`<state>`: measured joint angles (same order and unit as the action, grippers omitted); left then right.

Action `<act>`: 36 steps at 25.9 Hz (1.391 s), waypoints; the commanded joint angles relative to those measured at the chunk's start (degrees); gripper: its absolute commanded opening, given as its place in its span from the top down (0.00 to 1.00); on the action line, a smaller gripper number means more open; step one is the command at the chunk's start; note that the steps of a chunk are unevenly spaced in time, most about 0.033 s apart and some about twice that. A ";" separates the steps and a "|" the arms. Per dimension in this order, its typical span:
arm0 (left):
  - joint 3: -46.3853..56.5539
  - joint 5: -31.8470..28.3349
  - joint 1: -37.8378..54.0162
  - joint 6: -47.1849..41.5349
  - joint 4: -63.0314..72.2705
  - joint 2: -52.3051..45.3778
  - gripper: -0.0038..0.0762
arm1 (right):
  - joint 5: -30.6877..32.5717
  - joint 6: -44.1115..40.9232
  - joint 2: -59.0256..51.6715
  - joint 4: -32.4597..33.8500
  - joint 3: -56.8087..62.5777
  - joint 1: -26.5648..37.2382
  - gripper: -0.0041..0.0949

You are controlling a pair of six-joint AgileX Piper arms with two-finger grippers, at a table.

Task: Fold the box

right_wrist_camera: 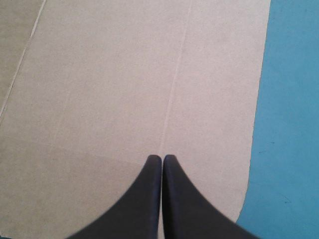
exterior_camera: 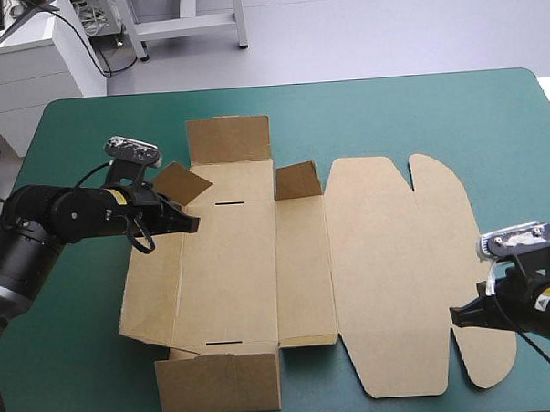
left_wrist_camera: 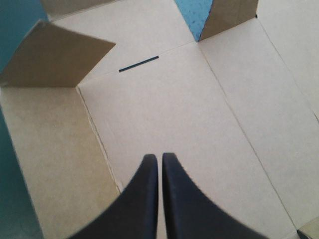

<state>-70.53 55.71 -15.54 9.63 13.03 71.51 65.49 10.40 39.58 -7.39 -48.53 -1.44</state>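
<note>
Cardboard covers the middle of the teal-green table point(exterior_camera: 90, 360): the brown box point(exterior_camera: 232, 272) lies there as a cut sheet, mostly flat, reaching from left of centre almost to the right edge.

At the sheet's left end the side panel point(exterior_camera: 151, 289) seems tipped up a little along its crease, though the high view is not clear on that. Just past its far end a small flap point(exterior_camera: 183, 181) stands raised and leans inward. The left gripper point(exterior_camera: 192, 224) hangs just beside this flap, over the crease between the side panel and the base, its black fingers point(left_wrist_camera: 144, 199) pressed together in a point and holding nothing. Ahead of them a thin slot point(left_wrist_camera: 138, 63) is cut in the base near its far edge.

Farther right, a second flap point(exterior_camera: 298, 180) stands up at the far edge of the narrow back panel. Beyond it the wide lid point(exterior_camera: 395, 246) lies flat, with rounded ears at its far and near corners.

The right gripper point(exterior_camera: 457, 315) is at the lid's near right corner, just inside the sheet's right edge. Its fingers point(right_wrist_camera: 144, 199) are likewise pressed together, empty, over bare board with the table showing beside them.
</note>
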 commanded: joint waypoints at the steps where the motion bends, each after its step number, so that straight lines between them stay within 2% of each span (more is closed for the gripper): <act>1: -2.03 2.91 7.30 5.70 9.03 -0.89 0.93 | -2.80 0.03 -2.44 0.28 -0.57 0.39 0.97; 5: -2.03 8.37 16.82 11.43 16.21 -0.89 0.93 | -2.92 0.03 -3.40 1.44 -0.57 0.39 0.97; 10: -2.03 14.08 26.22 12.02 16.85 -1.01 0.93 | -3.31 0.03 -3.40 2.57 -0.57 0.39 0.97; 18: -2.03 16.41 33.35 12.02 15.08 -1.11 0.93 | -3.45 0.03 -3.40 2.70 -0.57 0.39 0.97; 20: -2.03 16.91 33.46 11.24 15.23 -1.11 0.90 | -3.45 0.03 -3.40 2.70 -0.57 0.39 0.97; 23: -1.78 18.61 33.21 10.71 18.18 -1.00 0.76 | -3.45 0.03 -3.40 2.70 -0.57 0.39 0.97; 26: -0.79 18.61 33.22 10.71 18.46 -1.00 0.55 | -3.34 0.03 -3.40 2.70 -0.57 0.39 0.97; 27: 0.66 18.61 33.22 10.67 18.20 -1.00 0.34 | -3.12 0.03 -3.40 2.70 -0.57 0.39 0.97; 28: 2.07 18.61 33.22 10.67 18.14 -1.00 0.17 | -2.99 0.03 -3.40 2.70 -0.57 0.39 0.97; 29: 3.45 18.61 33.22 10.67 18.14 -1.00 0.07 | -2.90 0.03 -3.40 2.70 -0.57 0.39 0.97; 30: 5.75 18.61 33.22 11.22 18.25 -1.00 0.04 | -2.90 0.03 -3.40 2.70 -0.57 0.39 0.97; 36: 15.08 18.37 33.22 14.85 18.61 -1.00 0.04 | -2.90 0.03 -3.40 2.70 -0.57 0.39 0.97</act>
<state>-56.31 70.51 17.84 23.14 28.64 71.95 65.07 10.23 36.11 -4.86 -47.81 -1.43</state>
